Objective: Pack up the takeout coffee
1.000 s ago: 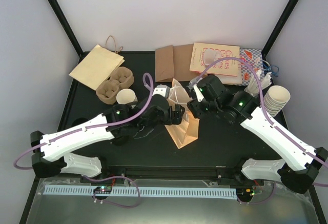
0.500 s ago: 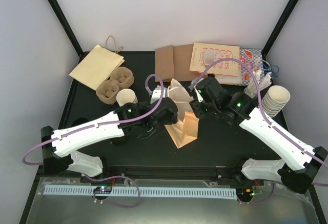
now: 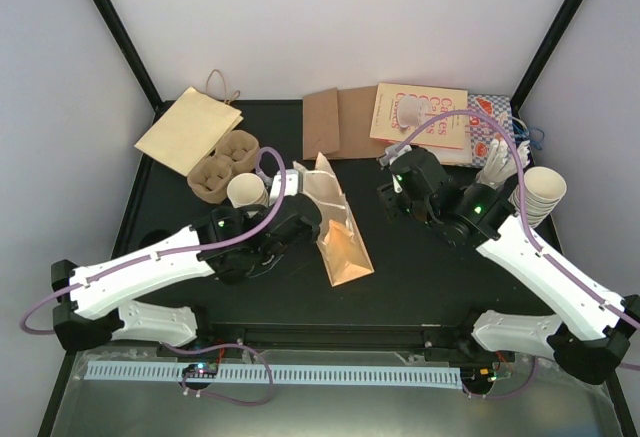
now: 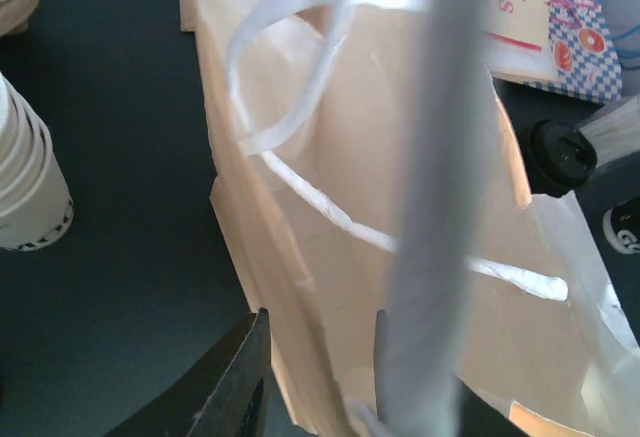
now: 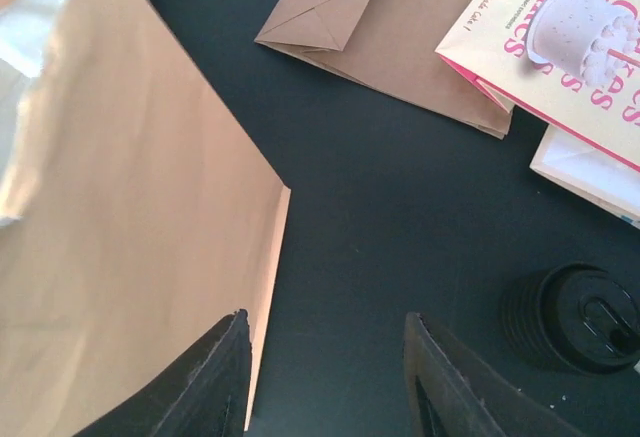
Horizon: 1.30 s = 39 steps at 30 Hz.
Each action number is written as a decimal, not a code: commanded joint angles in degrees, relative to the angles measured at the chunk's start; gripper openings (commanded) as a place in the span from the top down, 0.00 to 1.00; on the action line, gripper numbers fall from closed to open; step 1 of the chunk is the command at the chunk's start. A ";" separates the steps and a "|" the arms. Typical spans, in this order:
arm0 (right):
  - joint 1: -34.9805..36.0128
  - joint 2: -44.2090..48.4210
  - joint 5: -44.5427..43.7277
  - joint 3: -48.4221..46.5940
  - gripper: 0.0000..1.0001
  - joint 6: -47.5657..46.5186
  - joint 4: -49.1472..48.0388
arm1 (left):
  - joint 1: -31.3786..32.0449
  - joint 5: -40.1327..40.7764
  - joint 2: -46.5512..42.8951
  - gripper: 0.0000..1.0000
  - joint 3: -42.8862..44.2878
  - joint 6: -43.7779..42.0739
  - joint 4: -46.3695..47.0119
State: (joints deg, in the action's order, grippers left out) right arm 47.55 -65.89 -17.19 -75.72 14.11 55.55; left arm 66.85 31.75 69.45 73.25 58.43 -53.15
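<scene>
The tan paper bag (image 3: 335,225) stands tilted at mid-table, its mouth and white handles (image 4: 300,77) filling the left wrist view. My left gripper (image 3: 303,214) (image 4: 315,322) is at the bag's left side. Its jaws are narrowed with the bag's side wall between them, and a gap still shows, so it is open. My right gripper (image 3: 390,195) (image 5: 325,317) hangs open over bare table, just right of the bag's edge (image 5: 270,257) and not touching it. A stack of black lids stands on the table right of the bag. The takeout coffee is not clear, and the right arm hides the lids from above.
A brown pulp cup tray (image 3: 225,165) and a stack of white cups (image 3: 247,190) sit left of the bag. A flat tan handled bag (image 3: 190,129) lies at the back left. Flat brown bags (image 3: 335,122) and a printed cake bag (image 3: 420,115) lie at the back. Stacked white cups (image 3: 540,194) stand far right.
My left jaws have narrowed round the bag's wall. The bag's top has swung left and folded narrower. My right gripper has drawn back from the bag toward the right, its jaws closing somewhat.
</scene>
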 commanded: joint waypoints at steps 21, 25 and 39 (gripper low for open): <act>5.79 -4.35 11.82 -8.80 0.43 -1.34 4.95 | -0.76 -3.50 -5.21 0.98 -5.01 -5.21 7.21; 7.41 -8.11 7.14 -12.23 0.43 1.11 9.12 | -0.76 -3.99 -5.09 0.98 -4.96 -5.30 7.51; 15.28 -14.90 -10.61 -16.55 0.30 14.82 22.35 | -0.77 -4.57 -4.27 0.98 -4.79 -4.68 9.06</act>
State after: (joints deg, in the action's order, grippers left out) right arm 61.95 -79.48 -18.96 -92.03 23.99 72.12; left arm 66.39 27.75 64.95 68.20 54.00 -45.34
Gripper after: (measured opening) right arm 0.699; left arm 0.017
